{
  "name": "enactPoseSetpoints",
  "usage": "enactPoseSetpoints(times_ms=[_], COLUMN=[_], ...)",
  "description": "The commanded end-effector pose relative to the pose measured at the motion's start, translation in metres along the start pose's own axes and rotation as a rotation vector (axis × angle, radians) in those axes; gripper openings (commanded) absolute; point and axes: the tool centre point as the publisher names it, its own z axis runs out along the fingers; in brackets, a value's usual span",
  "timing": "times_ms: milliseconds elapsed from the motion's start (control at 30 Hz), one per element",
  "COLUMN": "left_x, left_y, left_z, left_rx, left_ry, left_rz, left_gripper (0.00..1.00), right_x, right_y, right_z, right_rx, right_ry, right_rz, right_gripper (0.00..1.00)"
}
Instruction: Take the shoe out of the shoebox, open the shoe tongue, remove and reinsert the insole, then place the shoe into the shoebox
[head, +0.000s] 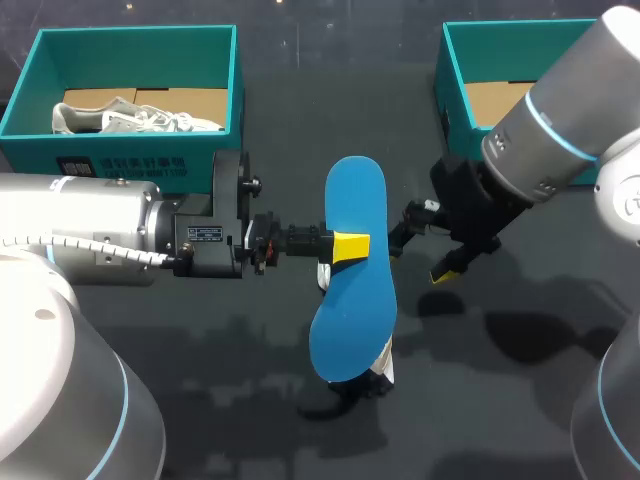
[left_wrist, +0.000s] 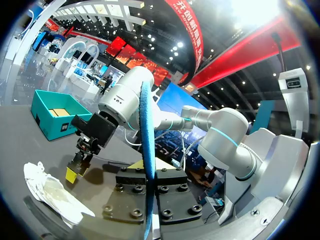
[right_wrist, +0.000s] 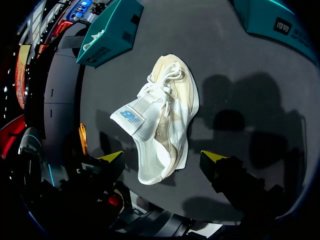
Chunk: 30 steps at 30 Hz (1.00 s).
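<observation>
The insole is out of the shoe and held above it, pinched between the fingers of the left gripper. The shoe lies on the table. The right gripper hovers beside it, fingers spread, holding nothing. Step in hand, as judged: reinsertion. The next move requires aligning the insole with the shoe opening.

Silver-grey arms, blue joint rings, black wrists, white coiled cable; yellow-tipped fingers

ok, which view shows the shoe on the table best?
Right wrist view: the whole white shoe shows, laces included. In the head view the blue insole hides nearly all of it. The left wrist view catches it at a low, flat angle.
</observation>
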Motion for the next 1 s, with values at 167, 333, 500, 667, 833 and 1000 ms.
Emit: enactPoseSetpoints(times_ms=[167, 333, 500, 667, 833, 1000], left_x=[0.001, 0.001, 0.001, 0.001, 0.001, 0.001], left_y=[0.002, 0.002, 0.002, 0.002, 0.002, 0.002], left_z=[0.001, 0.001, 0.001, 0.001, 0.001, 0.001], left_rx=[0.003, 0.003, 0.003, 0.003, 0.003, 0.003], left_ry=[-0.003, -0.003, -0.003, -0.003, -0.003, -0.003], left_rz=[0.0, 0.0, 0.0, 0.0, 0.0, 0.0], left_gripper=[0.0, 0.0, 0.0, 0.0, 0.0, 0.0], right_x=[-0.004, -0.004, 0.001, 0.006, 0.008, 0.008], right_y=[-0.01, -0.01, -0.003, -0.002, -0.004, -0.004], right_z=[-0.028, -0.028, -0.04, -0.058, -0.067, -0.067], right_rx=[-0.028, -0.028, -0.024, -0.084, -0.131, -0.131], right_ry=[0.087, 0.087, 0.214, 0.313, 0.374, 0.374], right_rz=[-0.046, -0.046, -0.074, -0.098, -0.132, -0.132], right_gripper=[1.0, 1.0, 1.0, 1.0, 1.0, 1.0])
